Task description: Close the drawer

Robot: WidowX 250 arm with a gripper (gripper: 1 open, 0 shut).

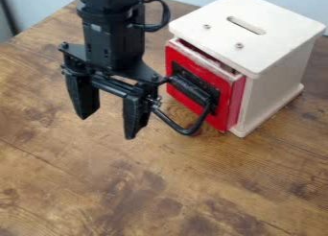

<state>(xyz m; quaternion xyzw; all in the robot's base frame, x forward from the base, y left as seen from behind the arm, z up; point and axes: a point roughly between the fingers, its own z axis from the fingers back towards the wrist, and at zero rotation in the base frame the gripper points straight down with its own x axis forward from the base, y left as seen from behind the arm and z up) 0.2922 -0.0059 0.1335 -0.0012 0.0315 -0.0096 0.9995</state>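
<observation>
The drawer (pixel 193 86) has a red front with a black inset panel and a large black loop handle (pixel 181 118). It sticks slightly out of a cream-white box (pixel 263 43) with a slot on top, at the right of the wooden table (pixel 77 182). My black gripper (pixel 107 110) hangs just left of the drawer front, fingers pointing down and spread apart, empty. The right finger (pixel 134 113) stands next to the loop handle, close to it or touching it.
A black cable loops behind the arm near the table's back edge (pixel 153 10). Bare wood lies in front and to the left.
</observation>
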